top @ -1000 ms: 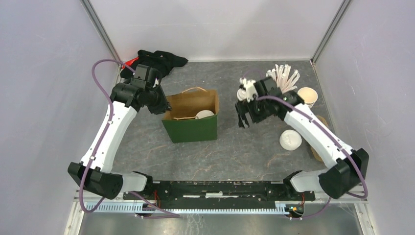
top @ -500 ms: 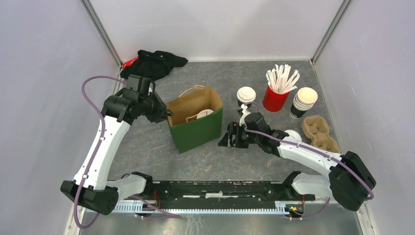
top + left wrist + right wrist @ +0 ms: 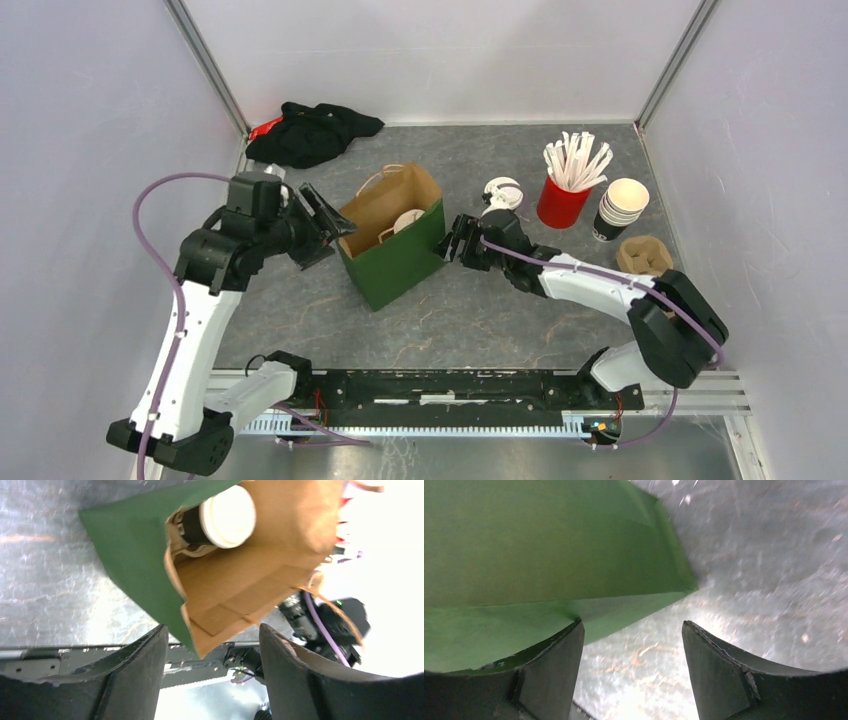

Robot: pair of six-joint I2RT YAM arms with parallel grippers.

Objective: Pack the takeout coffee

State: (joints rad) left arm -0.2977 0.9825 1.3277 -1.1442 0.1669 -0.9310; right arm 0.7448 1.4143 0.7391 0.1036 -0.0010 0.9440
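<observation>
One takeout coffee cup point(image 3: 407, 221), dark with a white lid, stands inside the green paper bag point(image 3: 400, 270); the left wrist view shows its lid point(image 3: 227, 510) deep in the brown interior. The second lidded cup point(image 3: 502, 192) stands on the table behind my right arm. My left gripper point(image 3: 328, 222) is open beside the bag's left rim, and the bag's corner point(image 3: 212, 640) shows between its fingers point(image 3: 137, 670), held by neither. My right gripper point(image 3: 458, 240) is open against the bag's right wall point(image 3: 549, 545), with one fingertip point(image 3: 559, 650) touching it.
A red cup of white sticks point(image 3: 565, 195), a stack of lidless cups point(image 3: 620, 210) and a cardboard cup carrier point(image 3: 645, 255) stand at the back right. A black cloth point(image 3: 310, 130) lies in the back left corner.
My left gripper has opened, let go of the bag's rim and risen a little. My right gripper left the second cup standing and swung down to the bag's right side. The bag has turned slightly.
</observation>
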